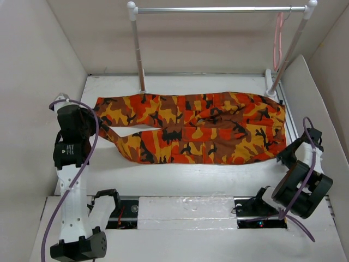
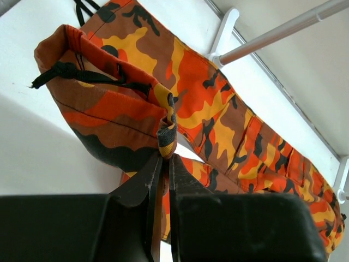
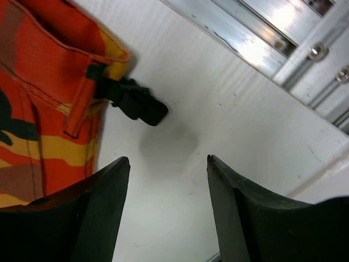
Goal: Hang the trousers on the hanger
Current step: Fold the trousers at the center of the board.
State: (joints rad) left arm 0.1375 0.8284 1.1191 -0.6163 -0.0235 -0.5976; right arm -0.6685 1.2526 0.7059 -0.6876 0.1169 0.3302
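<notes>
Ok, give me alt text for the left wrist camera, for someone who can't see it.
The left arm's black fingers are shut on a cuff of the orange camouflage trousers, beside a black cord. The legs stretch away across the white table toward a silver rail on white posts.

The trousers [image 1: 202, 128] are orange, red, yellow, brown and black camouflage; hanger [image 1: 278, 38] pink, tabletop [image 1: 191, 176] white.

A white table [image 1: 180, 177] is enclosed by plain pale walls [image 1: 32, 65]. A silver bar [image 1: 218, 9] is carried on two white posts [image 1: 137, 49] at the far edge.
</notes>
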